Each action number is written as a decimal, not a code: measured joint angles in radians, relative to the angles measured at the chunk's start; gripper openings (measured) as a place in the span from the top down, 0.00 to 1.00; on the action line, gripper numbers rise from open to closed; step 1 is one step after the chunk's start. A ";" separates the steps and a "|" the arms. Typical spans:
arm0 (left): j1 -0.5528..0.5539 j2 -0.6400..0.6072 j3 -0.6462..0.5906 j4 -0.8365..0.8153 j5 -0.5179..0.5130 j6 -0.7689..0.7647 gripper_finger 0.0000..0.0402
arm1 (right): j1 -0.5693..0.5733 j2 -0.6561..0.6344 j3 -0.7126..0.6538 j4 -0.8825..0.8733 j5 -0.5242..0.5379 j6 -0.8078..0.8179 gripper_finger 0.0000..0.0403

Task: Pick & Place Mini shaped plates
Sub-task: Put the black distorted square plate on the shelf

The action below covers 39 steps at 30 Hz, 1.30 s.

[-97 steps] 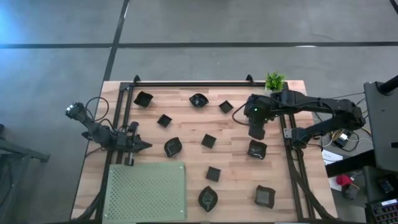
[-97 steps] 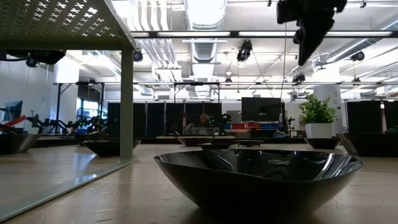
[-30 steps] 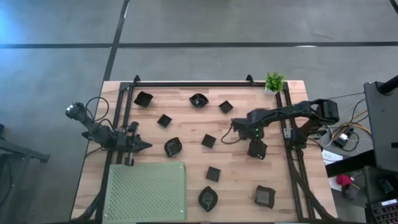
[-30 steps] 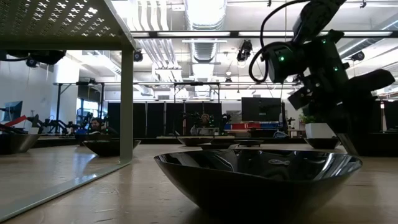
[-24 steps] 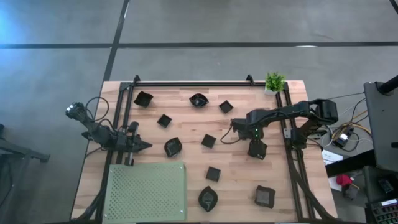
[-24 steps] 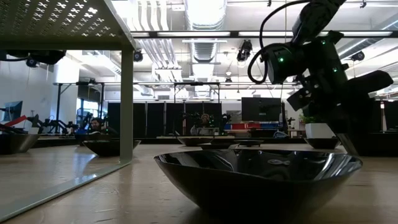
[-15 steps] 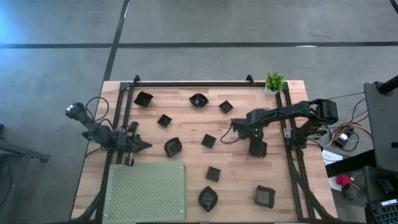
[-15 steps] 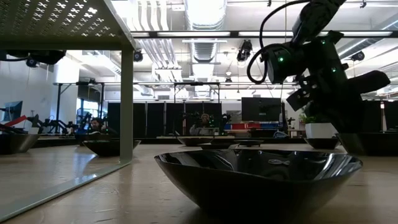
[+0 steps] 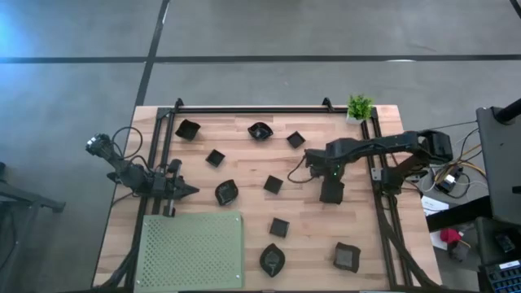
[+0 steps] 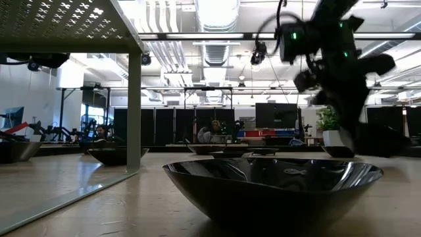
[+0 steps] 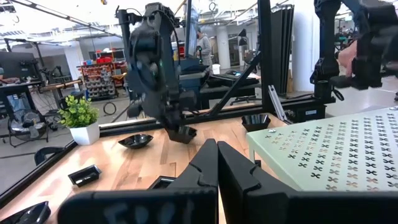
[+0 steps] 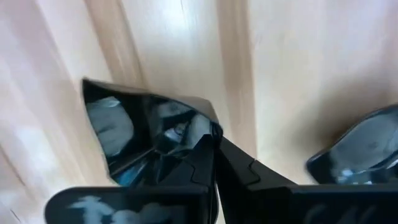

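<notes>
- My right gripper [image 12: 214, 155] has just snapped shut on the rim of a small black plate [image 12: 134, 134], pinching it tight.
- The plate [image 11: 181, 132] is now off the wood, hanging under my right gripper [image 9: 330, 194] over the table's [image 9: 244, 163] right-middle.
- So the pick looks done; carrying comes next.
- My left gripper [image 9: 181, 190] waits closed and empty near the green mat [image 9: 194, 251].

Mini shaped plates spread over the worktop [image 9: 244, 155].
Perforated mat [image 9: 193, 251] at the near left corner, potted plant [image 9: 358, 107] at the far right corner; mini shaped plates [image 9: 274, 185] scattered between, the right gripper [image 9: 330, 194] above the right half.
</notes>
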 joint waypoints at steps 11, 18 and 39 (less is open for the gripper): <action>0.000 0.000 0.000 0.000 0.000 0.000 1.00 | 0.001 -0.186 0.181 0.006 0.051 0.048 0.98; 0.000 0.000 0.000 0.000 0.000 0.000 1.00 | 0.000 -0.217 0.291 0.007 0.111 0.051 0.98; 0.001 0.009 0.025 0.172 -0.003 -0.039 1.00 | -0.003 -0.193 0.391 0.191 0.130 -0.093 0.98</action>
